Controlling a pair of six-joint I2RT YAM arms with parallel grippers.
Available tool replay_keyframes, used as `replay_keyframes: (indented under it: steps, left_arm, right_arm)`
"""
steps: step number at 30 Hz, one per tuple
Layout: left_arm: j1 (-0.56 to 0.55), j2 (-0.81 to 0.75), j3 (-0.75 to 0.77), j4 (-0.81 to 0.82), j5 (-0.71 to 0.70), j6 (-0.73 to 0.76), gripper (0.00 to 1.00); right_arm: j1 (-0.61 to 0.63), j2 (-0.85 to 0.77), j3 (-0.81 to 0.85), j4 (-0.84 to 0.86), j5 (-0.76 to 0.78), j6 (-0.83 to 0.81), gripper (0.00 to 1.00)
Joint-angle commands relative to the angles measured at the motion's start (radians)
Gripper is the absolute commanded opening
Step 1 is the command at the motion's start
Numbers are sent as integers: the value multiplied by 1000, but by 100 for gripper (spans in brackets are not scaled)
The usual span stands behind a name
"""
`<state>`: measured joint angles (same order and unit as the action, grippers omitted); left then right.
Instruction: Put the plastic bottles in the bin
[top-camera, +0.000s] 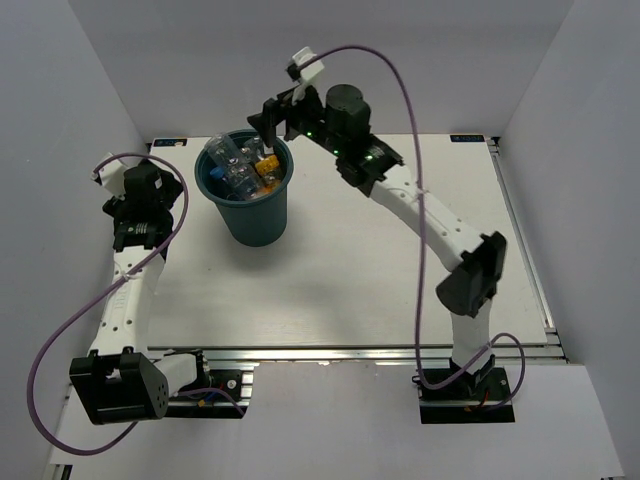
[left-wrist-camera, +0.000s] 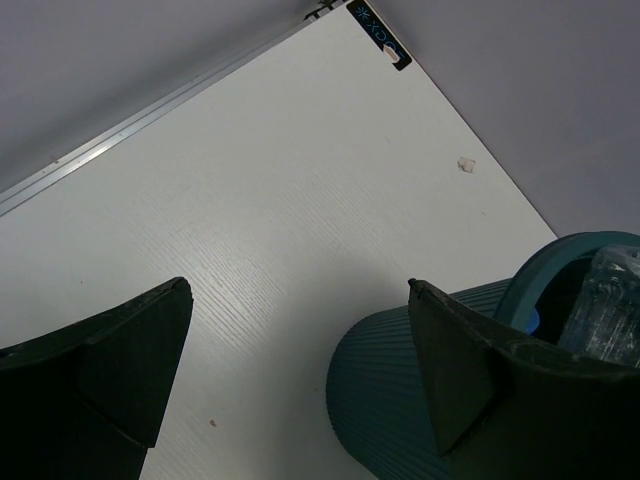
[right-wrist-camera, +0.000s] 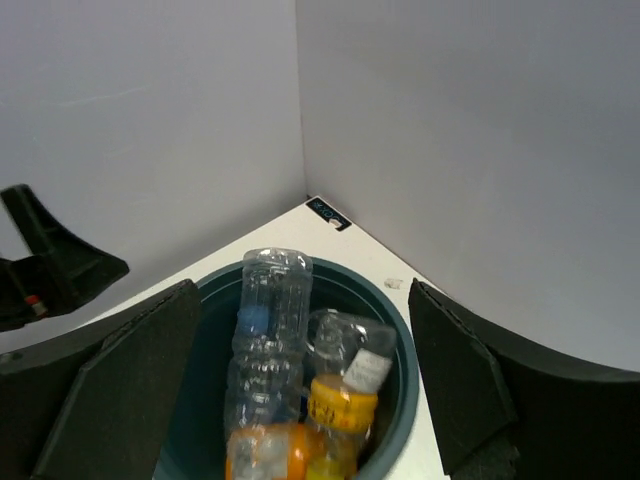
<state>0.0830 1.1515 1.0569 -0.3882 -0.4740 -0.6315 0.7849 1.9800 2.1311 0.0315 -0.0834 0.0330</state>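
The dark teal bin (top-camera: 252, 215) stands upright at the back left of the table. Several plastic bottles (top-camera: 240, 165) lie inside it: clear ones, an orange one and a yellow-capped one. In the right wrist view I see a tall clear bottle (right-wrist-camera: 268, 330), a small clear bottle with a yellow-orange cap (right-wrist-camera: 345, 385) and an orange bottle (right-wrist-camera: 275, 455) in the bin (right-wrist-camera: 400, 340). My right gripper (top-camera: 270, 112) hovers open and empty just above the bin's far rim. My left gripper (top-camera: 133, 235) is open and empty, left of the bin; its wrist view shows the bin's ribbed wall (left-wrist-camera: 385, 400).
White walls close in the table on the left, back and right. A metal rail (top-camera: 520, 230) runs along the right edge. A small white speck (left-wrist-camera: 465, 164) lies on the table near the back wall, beyond the bin.
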Motion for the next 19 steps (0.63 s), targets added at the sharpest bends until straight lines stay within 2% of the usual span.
replay_keyframes:
  steps: [1, 2, 3, 5, 6, 7, 9, 10, 16, 19]
  left_arm:
    - [1, -32, 37, 3, 35, 6, 98]
    - [1, -30, 37, -3, 35, 1, 98]
    - [1, -29, 34, -14, 34, -2, 98]
    - [1, -33, 19, -2, 67, 3, 98]
    - [3, -51, -18, 44, 101, 10, 98]
    - [1, -61, -40, 75, 132, 15, 98]
    - [3, -81, -92, 136, 184, 9, 98]
    - [7, -87, -103, 141, 161, -17, 98]
    - [6, -62, -89, 107, 144, -63, 98]
    - [8, -72, -101, 107, 126, -82, 98]
  right_arm:
    - [-51, -203, -90, -123, 108, -3, 89]
    - [-80, -255, -161, -127, 91, 20, 89]
    - [-154, -368, -341, -122, 73, 51, 89]
    - [-281, -498, -562, -63, 40, 165, 89]
    - [-318, -630, -800, -36, 40, 192, 89]
    - [-355, -694, -918, 8, 50, 205, 89]
    - [-407, -853, -1185, 42, 140, 194, 89]
    - [-411, -935, -1303, 38, 303, 230, 89]
    - [-414, -1145, -1473, 4, 488, 251, 89]
    - [-414, -1214, -1511, 18, 513, 249, 90]
